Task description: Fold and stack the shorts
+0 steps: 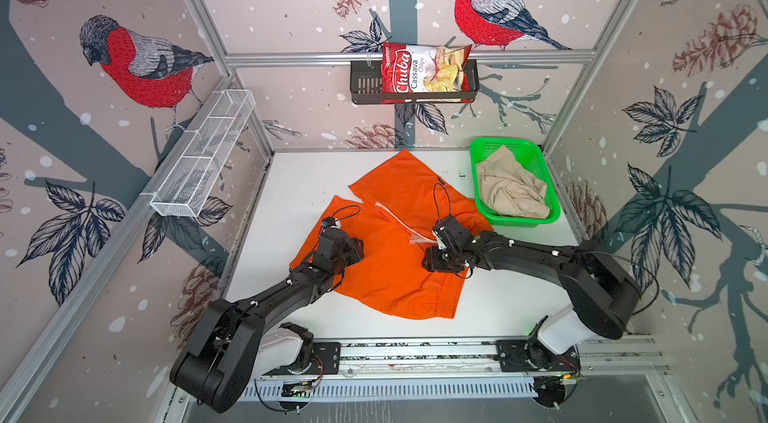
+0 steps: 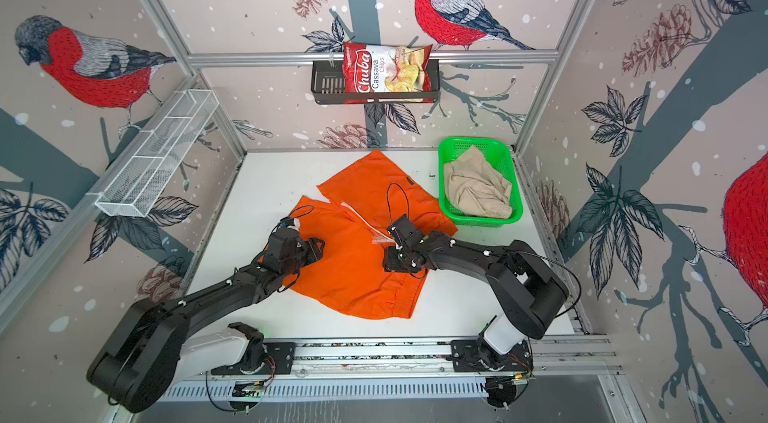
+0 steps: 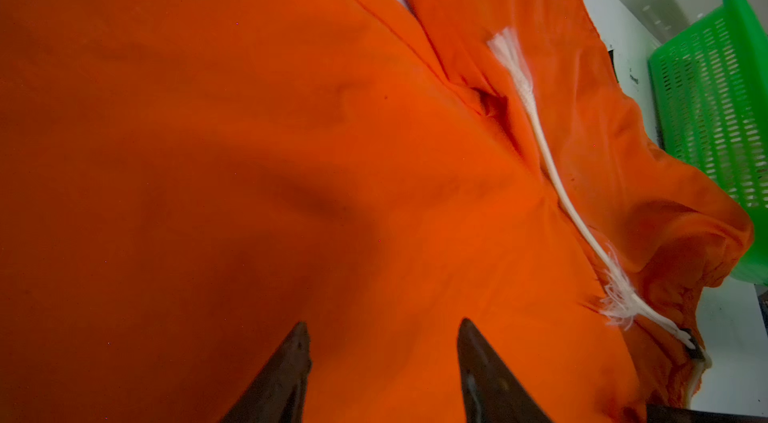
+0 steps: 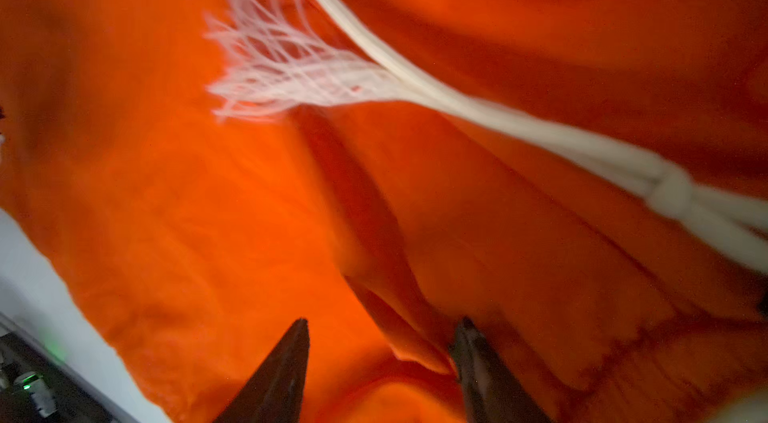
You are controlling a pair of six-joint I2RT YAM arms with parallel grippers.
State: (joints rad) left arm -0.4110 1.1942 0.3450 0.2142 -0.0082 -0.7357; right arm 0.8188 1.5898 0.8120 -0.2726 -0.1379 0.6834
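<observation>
left hand parted over orange shorts | right hand parted, fold between fingers (hidden in top views)

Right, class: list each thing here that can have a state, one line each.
orange shorts: unfolded, spread on the table
green basket: upright, holding the beige shorts
beige shorts: crumpled in the green basket
white drawstring: loose on the orange shorts, ends frayed
chips bag: standing in the black rack
left gripper: open over orange cloth
right gripper: open, cloth fold between its jaws
</observation>
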